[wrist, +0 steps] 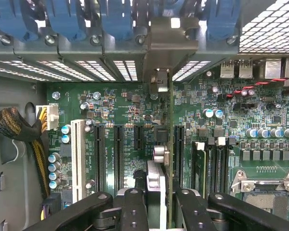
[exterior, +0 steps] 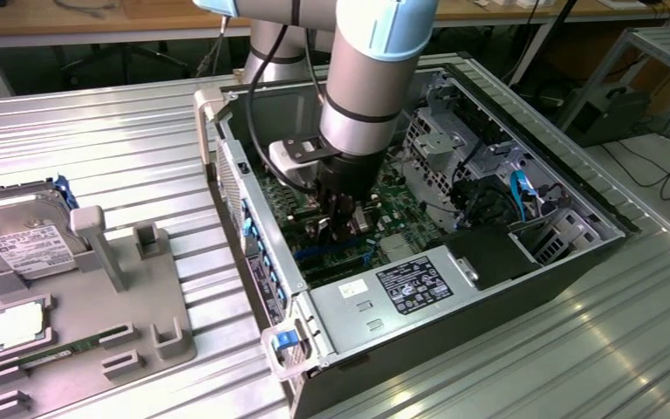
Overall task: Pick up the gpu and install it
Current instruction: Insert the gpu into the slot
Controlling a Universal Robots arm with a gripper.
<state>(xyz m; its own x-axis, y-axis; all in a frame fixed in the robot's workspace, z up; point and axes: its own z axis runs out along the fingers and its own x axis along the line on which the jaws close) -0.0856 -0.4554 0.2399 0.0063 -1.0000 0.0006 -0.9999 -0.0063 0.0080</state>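
We see the fingers [wrist: 135, 211] closed on the gpu [wrist: 170, 134], held edge-on over the motherboard [wrist: 115, 106] inside the open case [exterior: 568, 253], its bracket [wrist: 171, 43] seemingly near the rear slots [wrist: 101, 70]

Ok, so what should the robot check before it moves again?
1. Card held: ok. The gripper is shut on the gpu, which is seen edge-on.
2. Card upright: ok. It stands straight over the motherboard.
3. Lined up with a slot: ok. Its edge runs right beside a black slot.
4. Pushed fully in: cannot tell.
5. End at the back wall: ok. The metal bracket sits at the rear openings, between the blue clips.
6. Wires clear: ok. The braided cable bundle lies apart from the card.
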